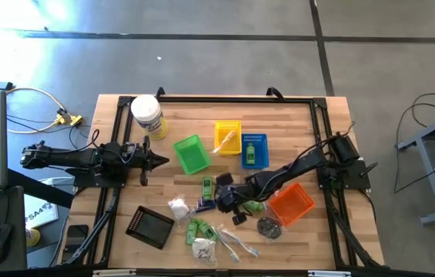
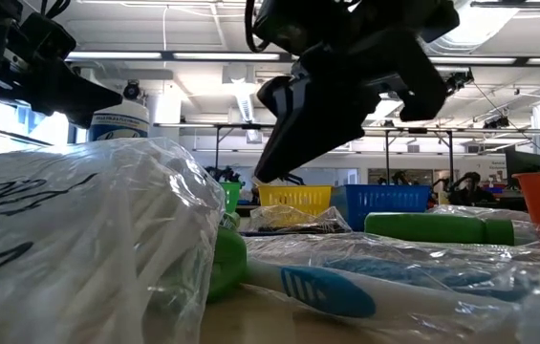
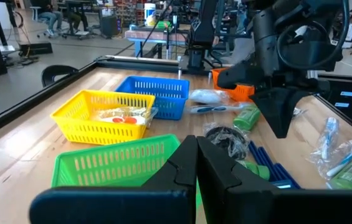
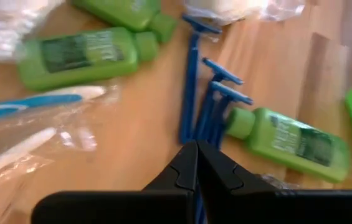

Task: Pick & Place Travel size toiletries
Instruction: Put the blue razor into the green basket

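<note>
So right now I've got the right gripper [image 1: 215, 198] hanging over the pile of toiletries in the middle-front of the table, fingers pressed together with nothing between them, and in its wrist view it's looking down on a few blue razors [image 4: 208, 106] lying side by side, with one small green bottle [image 4: 291, 140] touching their far ends and another green bottle [image 4: 82, 55] off to the side next to two wrapped toothbrushes [image 4: 35, 106]. I'd call this the approach step for the next pick, nothing is held yet. The next move needs me to spread the fingers first, pick one item, probably a razor or that near bottle, and come down square on it without dragging the neighbours, since everything sits tight together and the plastic wrappers look slippery. After that it goes to a basket: green basket [image 1: 191, 155], yellow basket [image 1: 228, 135] and blue basket [image 1: 254, 148] sit behind the pile, the orange basket [image 1: 292, 203] is just beside my right arm. The blue one already has a green bottle in it, the yellow one a wrapped item. The left gripper [image 1: 165, 161] is parked near the green basket, also shut and empty. As for writing, the bottles have dark printed labels but I can't read them, same with the white jar [image 1: 147, 115] and its yellow label.
</note>
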Available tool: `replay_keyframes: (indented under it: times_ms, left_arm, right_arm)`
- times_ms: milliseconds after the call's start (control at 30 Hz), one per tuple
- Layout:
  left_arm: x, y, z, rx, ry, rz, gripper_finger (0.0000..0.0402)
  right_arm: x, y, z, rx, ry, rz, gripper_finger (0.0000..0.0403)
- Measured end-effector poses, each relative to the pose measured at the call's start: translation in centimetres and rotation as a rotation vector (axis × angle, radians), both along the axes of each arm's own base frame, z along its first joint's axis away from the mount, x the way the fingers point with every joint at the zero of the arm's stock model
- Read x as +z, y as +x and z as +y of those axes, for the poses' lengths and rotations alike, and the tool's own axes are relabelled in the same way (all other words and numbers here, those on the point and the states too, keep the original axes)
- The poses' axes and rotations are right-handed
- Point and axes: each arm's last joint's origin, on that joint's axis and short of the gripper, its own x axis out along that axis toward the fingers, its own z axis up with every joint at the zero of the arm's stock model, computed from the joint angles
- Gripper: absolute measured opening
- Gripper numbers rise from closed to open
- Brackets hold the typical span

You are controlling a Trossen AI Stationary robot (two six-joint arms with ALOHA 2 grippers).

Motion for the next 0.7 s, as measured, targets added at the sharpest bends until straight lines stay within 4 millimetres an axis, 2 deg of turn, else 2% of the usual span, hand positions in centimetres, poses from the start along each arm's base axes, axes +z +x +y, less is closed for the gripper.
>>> replay_keyframes:
  times_ms: [100, 300, 533, 700]
  left_arm:
    - [0.0, 0.0, 0.0, 0.000, 0.000, -0.001, 0.0000]
    - [0.0, 0.0, 0.0, 0.000, 0.000, -0.002, 0.0000]
    - [0.0, 0.0, 0.0, -0.001, -0.001, -0.002, 0.0000]
    - [0.0, 0.0, 0.0, -0.001, -0.001, -0.001, 0.0000]
  right_arm:
    - [0.0, 0.1, -0.5, -0.032, -0.030, -0.007, 0.0003]
    - [0.0, 0.3, -1.2, 0.021, 0.015, 0.005, 0.0003]
    - [0.3, 0.6, -1.1, 0.002, 0.081, -0.024, 0.0004]
    - [-0.3, 1.0, -1.3, -0.047, 0.063, -0.040, 0.0031]
